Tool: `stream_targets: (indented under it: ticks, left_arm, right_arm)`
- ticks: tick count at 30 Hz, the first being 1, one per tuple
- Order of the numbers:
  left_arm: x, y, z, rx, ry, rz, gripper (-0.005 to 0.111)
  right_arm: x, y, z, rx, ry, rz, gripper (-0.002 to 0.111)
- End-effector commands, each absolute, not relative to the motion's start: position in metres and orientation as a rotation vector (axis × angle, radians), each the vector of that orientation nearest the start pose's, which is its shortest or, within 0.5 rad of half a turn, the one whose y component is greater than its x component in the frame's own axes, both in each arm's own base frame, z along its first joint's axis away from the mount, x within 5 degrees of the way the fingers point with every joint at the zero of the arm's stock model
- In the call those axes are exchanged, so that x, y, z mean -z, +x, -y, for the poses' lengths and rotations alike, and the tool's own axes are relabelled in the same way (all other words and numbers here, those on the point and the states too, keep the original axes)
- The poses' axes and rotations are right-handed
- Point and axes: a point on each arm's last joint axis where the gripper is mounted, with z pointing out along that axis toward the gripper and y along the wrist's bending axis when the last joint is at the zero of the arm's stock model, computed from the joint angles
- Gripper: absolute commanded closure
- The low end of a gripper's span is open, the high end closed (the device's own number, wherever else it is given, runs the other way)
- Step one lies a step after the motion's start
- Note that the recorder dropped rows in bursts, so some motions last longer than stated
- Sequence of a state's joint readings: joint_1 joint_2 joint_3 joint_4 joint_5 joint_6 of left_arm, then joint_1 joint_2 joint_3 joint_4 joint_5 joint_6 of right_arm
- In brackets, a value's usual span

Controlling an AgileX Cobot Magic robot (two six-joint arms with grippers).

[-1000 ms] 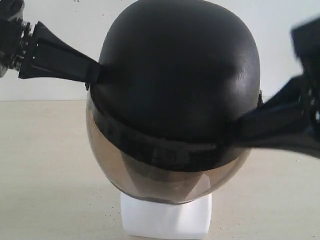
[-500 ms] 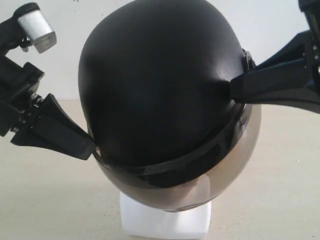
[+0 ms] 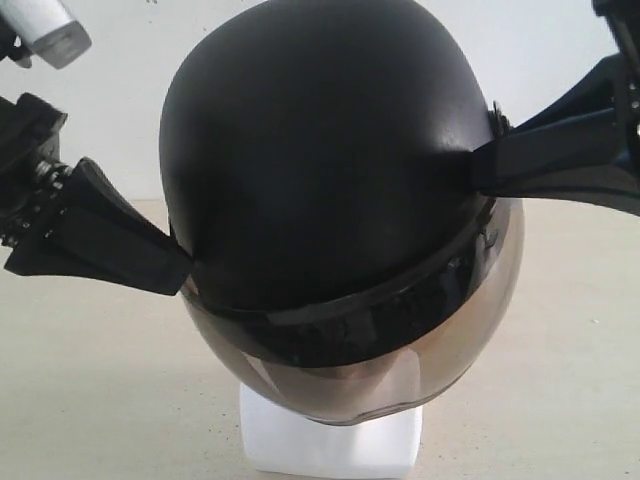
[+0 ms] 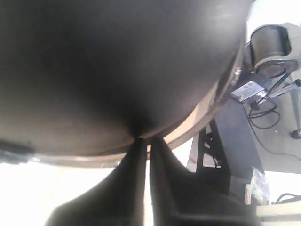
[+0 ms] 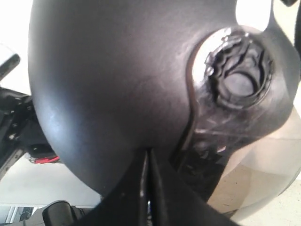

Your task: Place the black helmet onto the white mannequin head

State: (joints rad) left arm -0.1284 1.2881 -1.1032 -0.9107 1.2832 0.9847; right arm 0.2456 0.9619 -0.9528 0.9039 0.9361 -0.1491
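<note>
This looks like a robotics lab or test room rather than a home. A bare white wall stands behind a plain beige surface, and there the left gripper and right gripper of two black arms are pressed against the outside of the black helmet over the white mannequin head. The left wrist view shows the room behind: a grey cylindrical unit with a printed label beside it, loose black cables trailing over a pale floor, a black metal frame and a clear plastic bag.
</note>
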Motion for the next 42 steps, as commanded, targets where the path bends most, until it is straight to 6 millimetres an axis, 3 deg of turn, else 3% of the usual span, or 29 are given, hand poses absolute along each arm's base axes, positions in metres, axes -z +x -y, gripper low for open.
stream_targets:
  ticks: [1,13,18,21,25,33,42]
  left_arm:
    - [-0.365,0.219,0.103,0.988,1.015,-2.062,0.102]
    - [-0.383,0.206,0.092,0.951,0.96,-1.997,0.102]
    - [-0.396,0.195,0.085,0.921,0.922,-1.951,0.102]
    - [-0.401,0.196,0.076,0.868,0.787,-1.971,0.102]
    - [-0.395,0.206,0.068,0.82,0.669,-2.046,0.102]
    - [-0.384,0.217,0.065,0.802,0.627,-2.124,0.102]
    - [-0.386,0.22,0.055,0.805,0.54,-2.125,0.102]
  right_arm:
    - [-0.377,0.157,-0.098,-1.144,-0.124,-2.268,0.108]
    - [-0.383,0.152,-0.095,-1.154,-0.086,-2.232,0.108]
    - [-0.395,0.144,-0.09,-1.139,-0.049,-2.125,0.108]
    - [-0.402,0.142,-0.086,-1.118,0.0,-2.049,0.108]
    - [-0.402,0.153,-0.084,-1.099,0.068,-2.014,0.108]
    - [-0.382,0.182,-0.088,-1.03,0.087,-2.106,0.108]
    - [-0.374,0.187,-0.085,-0.935,0.083,-2.158,0.108]
